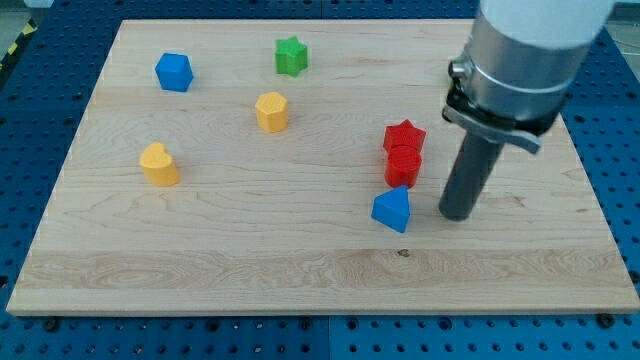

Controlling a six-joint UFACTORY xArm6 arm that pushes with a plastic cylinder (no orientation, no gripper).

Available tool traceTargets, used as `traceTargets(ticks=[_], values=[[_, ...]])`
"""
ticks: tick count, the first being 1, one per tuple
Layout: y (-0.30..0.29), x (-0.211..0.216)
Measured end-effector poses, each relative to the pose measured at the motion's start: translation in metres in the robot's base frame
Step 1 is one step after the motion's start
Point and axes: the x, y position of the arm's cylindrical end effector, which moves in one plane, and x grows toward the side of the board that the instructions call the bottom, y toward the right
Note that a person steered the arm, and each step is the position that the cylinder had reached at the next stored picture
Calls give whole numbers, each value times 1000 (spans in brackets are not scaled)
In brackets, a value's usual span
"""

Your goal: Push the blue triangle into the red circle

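**Closing the blue triangle on the red circle**

Low over the wooden board (pixel 300 270), my tip (pixel 456 214) is moving just beside the blue triangle (pixel 392 209), at about its 3 o'clock, with a narrow gap showing between them. No pincer is fitted to this rod, so nothing is being clenched or released; it is only pushing.

The blue triangle is sitting right of the board's centre, with the red circle (pixel 403 166) at its 12 o'clock. The two are looking as good as touching, though whether their edges are actually meeting is hard to tell. A red star (pixel 404 136) is pressing against the circle's far side, at the circle's 12 o'clock.

Judging from this, the task is nearing its end: at most a short nudge toward 12 o'clock is remaining, and my tip is to the side rather than at the triangle's 6 o'clock.
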Motion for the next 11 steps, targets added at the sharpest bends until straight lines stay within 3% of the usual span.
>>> traceTargets(ticks=[2,3,7,11], values=[[-31,70],[-71,74],[-86,22],[-76,11]])
